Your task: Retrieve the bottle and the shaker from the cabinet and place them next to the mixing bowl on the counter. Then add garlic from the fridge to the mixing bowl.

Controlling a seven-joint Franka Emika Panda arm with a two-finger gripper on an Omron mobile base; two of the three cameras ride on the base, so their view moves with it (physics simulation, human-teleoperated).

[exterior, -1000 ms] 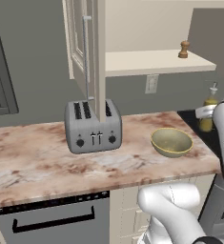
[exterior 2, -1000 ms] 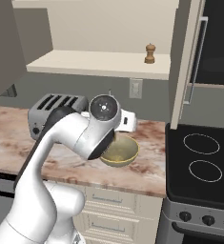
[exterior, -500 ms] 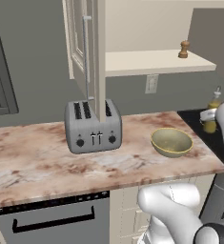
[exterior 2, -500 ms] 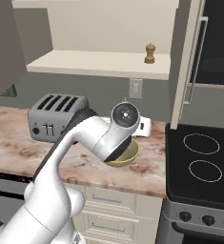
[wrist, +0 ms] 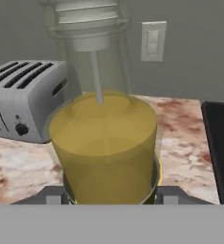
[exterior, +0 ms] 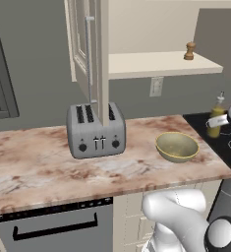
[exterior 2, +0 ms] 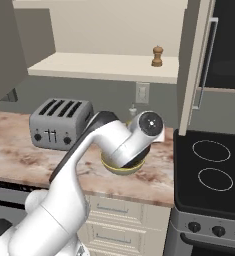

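Bottle [wrist: 104, 143], olive-yellow glass with a pale pour spout, sits right against the hand camera, upright between the two finger tips; the gripper [wrist: 106, 198] is clamped on its lower body, jaws set to the bottle's width. In the left base view the bottle [exterior: 216, 115] hangs at the 3 o'clock edge of frame, off the surface, over the near edge of the black stovetop [exterior: 227, 145], just past the end of the counter [exterior: 63, 167].

Mixing bowl [exterior: 177, 146], pale olive-yellow, rests on the counter at about 8 o'clock from the bottle, near but not touching. From the right base view the arm's wrist covers most of the bowl; a sliver of rim [exterior 2: 120, 170] shows below it.

Shaker [exterior: 189, 50], brown wood with a knob top, stands upright on the cabinet's beige shelf [exterior: 156, 64], at 12 o'clock above the bowl. Cabinet door [exterior: 90, 47] is swung open, with its long bar handle facing out.

Grey toaster [exterior: 96, 130] on the counter at 9 o'clock from the bowl, well apart. Wall outlet [exterior: 156, 86] on the backsplash at 11 o'clock from the bowl.
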